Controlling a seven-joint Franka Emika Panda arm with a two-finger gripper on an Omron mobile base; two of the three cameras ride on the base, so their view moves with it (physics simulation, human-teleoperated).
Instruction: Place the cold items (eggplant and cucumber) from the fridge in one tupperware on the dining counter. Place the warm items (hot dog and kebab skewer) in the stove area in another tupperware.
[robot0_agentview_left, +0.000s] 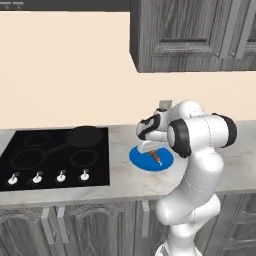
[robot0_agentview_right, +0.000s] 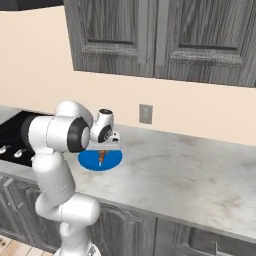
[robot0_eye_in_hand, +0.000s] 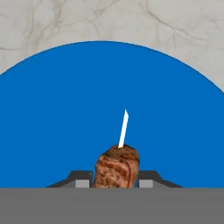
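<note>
Kebab skewer (robot0_eye_in_hand: 117, 168) is pinched between the nearly closed fingers of the gripper (robot0_eye_in_hand: 116, 183), its white stick pointing away. It lies on the blue plate (robot0_eye_in_hand: 52, 122), which is set on the marble counter (robot0_agentview_right: 190, 170) beside the stove (robot0_agentview_left: 50, 155).

The kebab skewer (robot0_eye_in_hand: 117, 167) — browned meat chunks threaded on a thin white stick whose pointed tip projects beyond the meat — is seen lying on a round blue plate (robot0_eye_in_hand: 52, 113) set on the marbled counter, just right of the stove, its meat flanked closely on both sides by the finger tips.
</note>
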